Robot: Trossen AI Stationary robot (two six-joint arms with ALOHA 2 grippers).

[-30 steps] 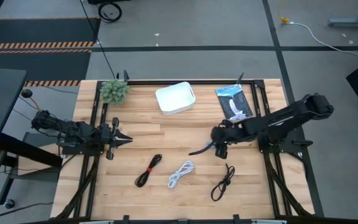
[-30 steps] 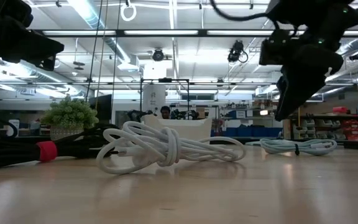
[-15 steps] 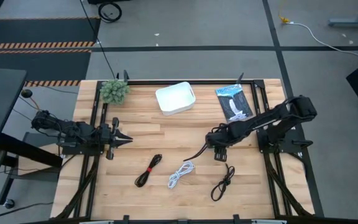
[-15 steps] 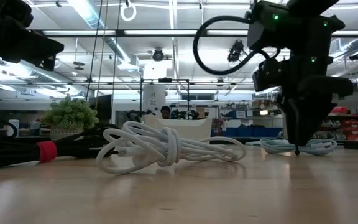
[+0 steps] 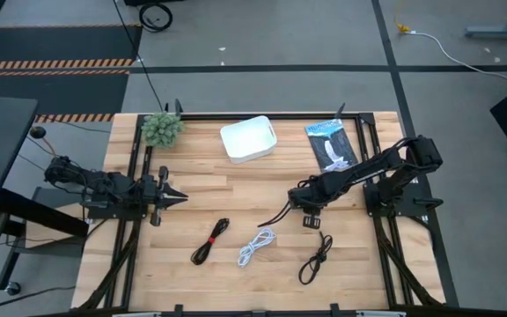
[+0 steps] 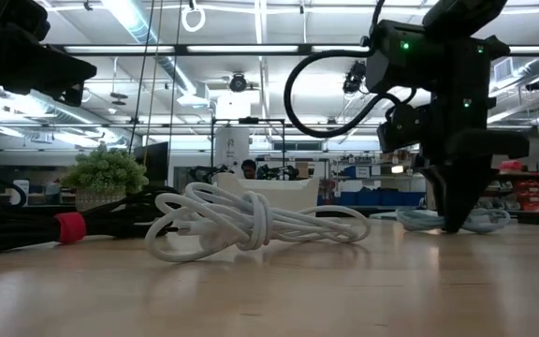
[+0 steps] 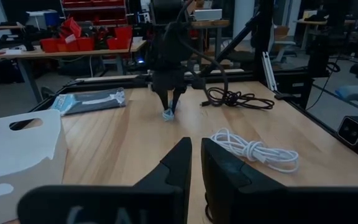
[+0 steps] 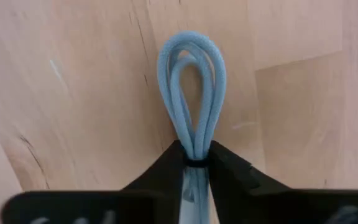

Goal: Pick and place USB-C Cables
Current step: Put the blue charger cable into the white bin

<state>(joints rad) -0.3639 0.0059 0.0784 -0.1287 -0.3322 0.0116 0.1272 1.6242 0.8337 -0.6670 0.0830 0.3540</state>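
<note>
My right gripper (image 5: 307, 214) stands low on the table, right of centre, shut on the pale blue-grey USB-C cable (image 8: 191, 81). That cable lies bundled under the gripper. The white cable (image 5: 256, 246), the black cable with a red tie (image 5: 209, 240) and the all-black cable (image 5: 315, 258) lie coiled on the wood nearer the front edge. My left gripper (image 5: 171, 195) waits shut at the table's left side, holding nothing. My right gripper pinches the bundled strands of the blue-grey cable (image 8: 196, 149) between its two fingers, behind the cable's looped end (image 8: 190, 46). The fingers (image 6: 457, 211) come from above, pointing down, one on each side of the bundle. The cable lies on the table.
A white bin (image 5: 248, 139) stands at the far middle. A flat black-and-blue packet (image 5: 331, 145) lies at the far right and a green fuzzy ball (image 5: 161, 129) at the far left. Black frame rails (image 5: 135, 176) run along both table sides.
My right gripper has come down from above the table onto the pale blue-grey cable, drifting a little toward the table's front, and now stands with its tips at the wood, closed on the bundle. The cable stays on the table.
</note>
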